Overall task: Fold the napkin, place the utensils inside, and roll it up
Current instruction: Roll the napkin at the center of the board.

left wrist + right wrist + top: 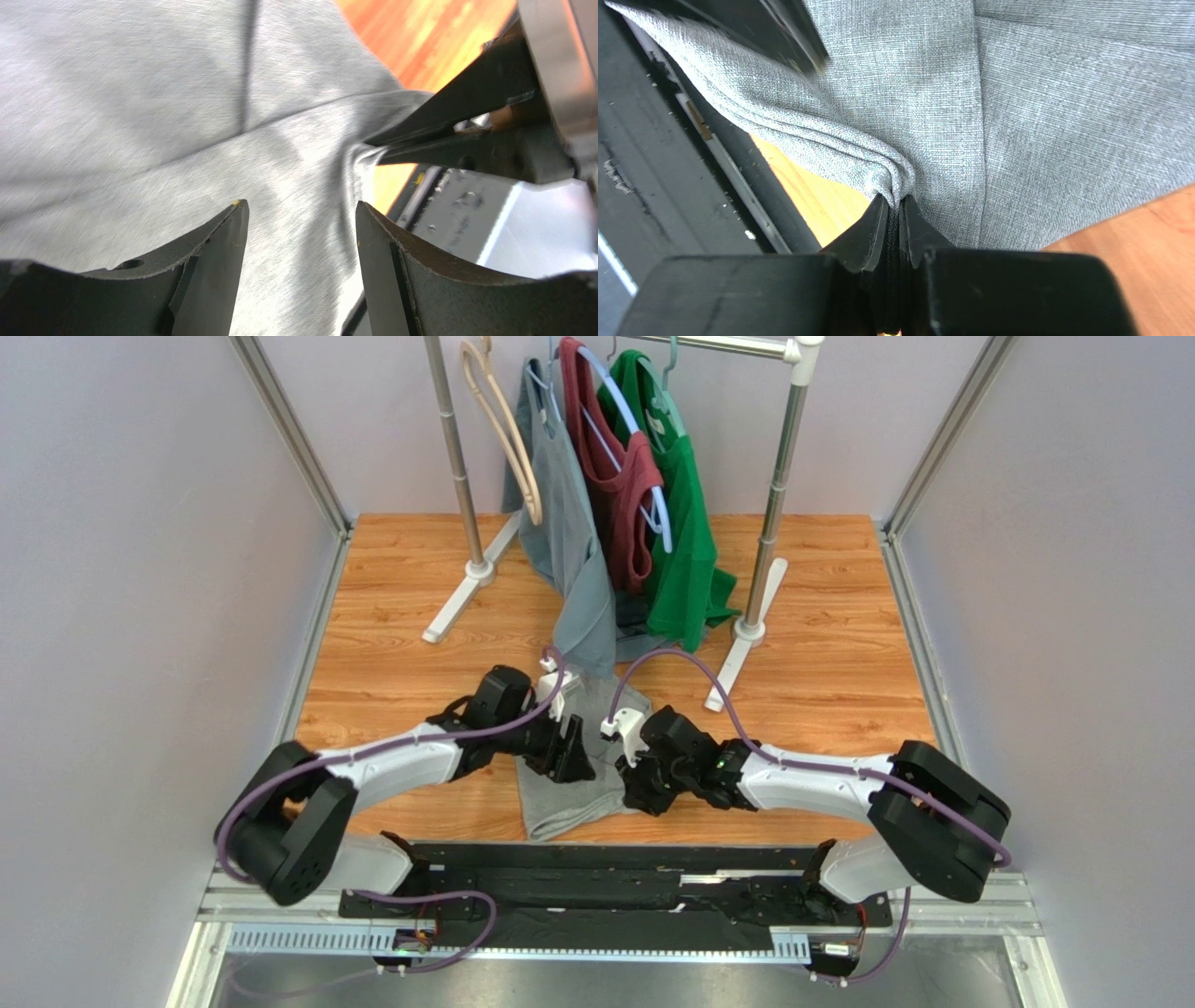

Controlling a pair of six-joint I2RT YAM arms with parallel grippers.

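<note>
Jaws of the right arm point(814, 781) pinch a bunched edge of the napkin point(1032, 119) at the near side of the counter point(842, 686), those of the left arm point(407, 756) spread above the cloth; so shallow a bite may shed layers when pulled.

No writing, label, brand or number can be read in any of the three views; the napkin point(1053, 105) shows only plain woven cloth.
</note>
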